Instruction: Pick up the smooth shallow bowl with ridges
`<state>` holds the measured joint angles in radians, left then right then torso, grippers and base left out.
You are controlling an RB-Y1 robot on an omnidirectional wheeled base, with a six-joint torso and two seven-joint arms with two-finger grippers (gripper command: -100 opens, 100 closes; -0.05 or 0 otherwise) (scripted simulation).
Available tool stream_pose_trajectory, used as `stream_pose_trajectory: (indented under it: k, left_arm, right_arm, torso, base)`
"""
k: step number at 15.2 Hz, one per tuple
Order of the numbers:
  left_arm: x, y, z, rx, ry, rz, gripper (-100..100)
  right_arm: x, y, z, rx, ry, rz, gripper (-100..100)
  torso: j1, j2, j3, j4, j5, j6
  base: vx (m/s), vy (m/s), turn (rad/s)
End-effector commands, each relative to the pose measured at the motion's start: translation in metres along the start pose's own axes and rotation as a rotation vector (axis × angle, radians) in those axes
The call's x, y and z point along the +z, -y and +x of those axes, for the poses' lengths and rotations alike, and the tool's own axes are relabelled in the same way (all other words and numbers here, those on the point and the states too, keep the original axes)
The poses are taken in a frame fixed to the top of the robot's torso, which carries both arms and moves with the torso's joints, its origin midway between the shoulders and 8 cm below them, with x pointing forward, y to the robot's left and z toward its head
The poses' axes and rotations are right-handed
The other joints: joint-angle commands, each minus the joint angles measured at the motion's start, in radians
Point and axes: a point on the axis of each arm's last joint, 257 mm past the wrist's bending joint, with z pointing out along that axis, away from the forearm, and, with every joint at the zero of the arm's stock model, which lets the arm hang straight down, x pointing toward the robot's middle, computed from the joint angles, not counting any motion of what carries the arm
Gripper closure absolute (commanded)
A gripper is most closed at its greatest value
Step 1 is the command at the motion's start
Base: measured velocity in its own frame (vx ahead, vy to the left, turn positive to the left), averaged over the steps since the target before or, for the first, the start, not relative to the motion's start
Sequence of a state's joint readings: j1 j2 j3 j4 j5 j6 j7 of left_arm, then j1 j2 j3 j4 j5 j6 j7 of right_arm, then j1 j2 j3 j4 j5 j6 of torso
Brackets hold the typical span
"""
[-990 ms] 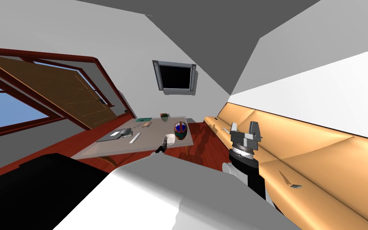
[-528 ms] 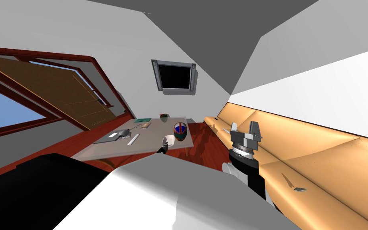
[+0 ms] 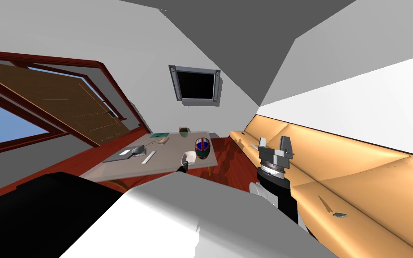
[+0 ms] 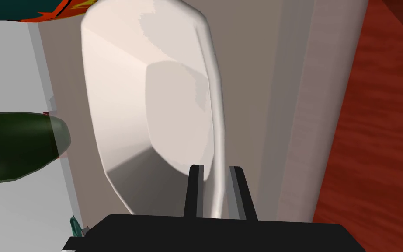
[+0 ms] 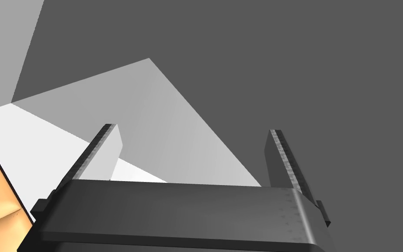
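Count: one white shallow bowl (image 4: 152, 109), two grippers, one table (image 3: 165, 162).

Your left gripper (image 4: 216, 183) has its two fingers drawn close together, pinching the bowl's rim between them. One blade is inside the bowl and one outside.

The bowl is at the table's near right edge (image 3: 189, 156). You cannot tell whether it rests on the top or is clear of it.

Your right gripper (image 3: 275, 145) is raised near the orange bench (image 3: 358, 174), well apart from the bowl. Its two fingers are spread wide with nothing between them.

Other things on the table, one of each:
- multicoloured helmet-like object (image 3: 202, 147), just beside the bowl on its far side
- white strip (image 3: 148, 157)
- flat grey slab (image 3: 119, 154)
- flat green piece (image 3: 160, 135)
- dark green rounded thing (image 3: 184, 131), at the far edge

Edges and room: the wrist view shows the table's edge just past the outer finger, then red-brown floor (image 4: 380, 131). A strip of that floor lies open between table and bench.
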<state>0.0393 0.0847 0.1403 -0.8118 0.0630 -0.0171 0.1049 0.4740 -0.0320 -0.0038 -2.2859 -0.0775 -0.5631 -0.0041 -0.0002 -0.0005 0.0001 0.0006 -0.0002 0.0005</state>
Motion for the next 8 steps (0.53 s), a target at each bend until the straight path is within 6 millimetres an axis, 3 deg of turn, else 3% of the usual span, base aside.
stream_pose_trajectory:
  k: [1, 8]
  left_arm:
    - [0.0, 0.0, 0.0, 0.0, 0.0, 0.0, 100]
    - [-0.002, 0.013, 0.001, 0.004, -0.002, -0.001, 100]
  right_arm:
    - [0.0, 0.0, 0.0, 0.0, 0.0, 0.0, 0]
    - [0.0, 0.0, 0.0, 0.0, 0.0, 0.0, 0]
  torso:
    - [0.0, 0.0, 0.0, 0.0, 0.0, 0.0]
    - [-0.003, 0.006, 0.004, 0.002, -0.001, 0.0]
  base:
    - [0.0, 0.0, 0.0]
    - [-0.054, -0.018, 0.009]
